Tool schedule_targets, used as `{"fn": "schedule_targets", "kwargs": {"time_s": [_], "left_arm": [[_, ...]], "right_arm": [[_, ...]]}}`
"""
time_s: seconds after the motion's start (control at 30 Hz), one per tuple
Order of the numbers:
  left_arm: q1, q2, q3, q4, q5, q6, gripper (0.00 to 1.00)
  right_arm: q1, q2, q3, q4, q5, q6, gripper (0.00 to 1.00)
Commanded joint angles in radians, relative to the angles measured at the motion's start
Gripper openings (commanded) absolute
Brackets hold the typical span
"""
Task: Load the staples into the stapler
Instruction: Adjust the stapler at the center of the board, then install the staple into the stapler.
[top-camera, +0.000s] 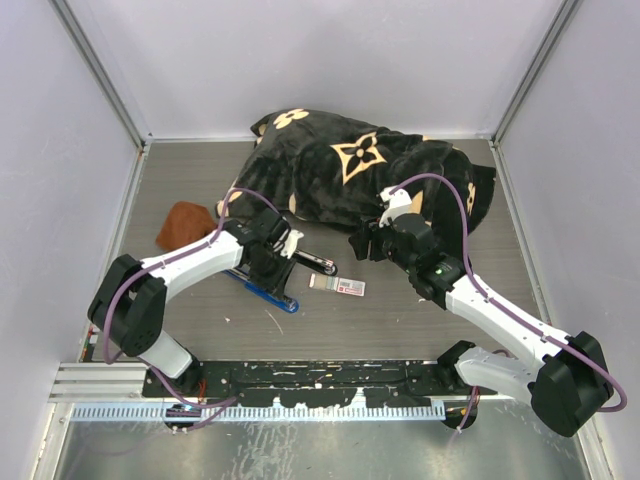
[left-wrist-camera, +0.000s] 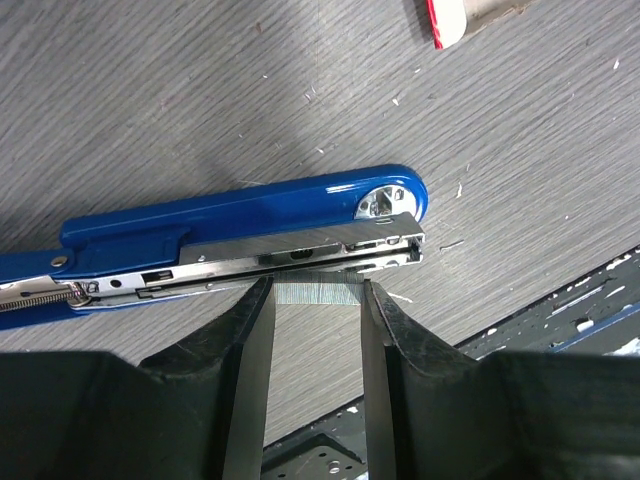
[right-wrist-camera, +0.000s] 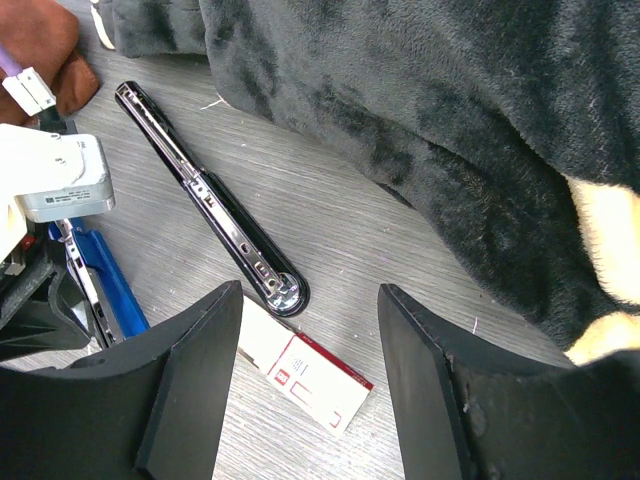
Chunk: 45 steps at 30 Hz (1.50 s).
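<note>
left gripper (left-wrist-camera: 317, 305): part closed, pinching a short staple strip (left-wrist-camera: 316, 292) endwise, one end against each fingertip
staple strip: held low against the near side of the blue stapler's (left-wrist-camera: 240, 215) chrome magazine, close to its nose; whether it is already seated in the channel cannot be told
blue stapler: laid open on the table (top-camera: 400, 320), left of the middle, towards the near edge, with the magazine bared beside the blue cover
staple box (right-wrist-camera: 310, 378): flat at about the middle of the table, white with a red label, just beside the round end of the black stapler (right-wrist-camera: 205, 190), apart from the strip
right gripper (right-wrist-camera: 308, 300): fingers part open with nothing between them, hung above the box and the black stapler
back edge: a dark patterned blanket (right-wrist-camera: 450, 120) is heaped there, with a brown cloth (top-camera: 185, 222) towards the back left
step in hand: judged to be the seating of the strip in the magazine
handling: the strip is judged light, thin, slick and brittle, so it is likely to snap if bent or squeezed hard
hold: best taken lightly by its ends, as now, and kept straight and level with the channel
risk: a tilted strip may be jammed on the rail or dropped
</note>
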Motion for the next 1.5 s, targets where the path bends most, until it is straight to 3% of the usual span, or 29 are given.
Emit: {"fn": "schedule_targets", "kwargs": {"time_s": [0.0, 1.47], "left_arm": [[-0.016, -0.015, 0.018, -0.024, -0.012, 0.012, 0.29], [-0.023, 0.03, 0.05, 0.008, -0.006, -0.135, 0.25]], "right_arm": [[-0.006, -0.016, 0.011, 0.036, -0.007, 0.011, 0.62], [-0.01, -0.015, 0.01, 0.036, -0.011, 0.012, 0.62]]}}
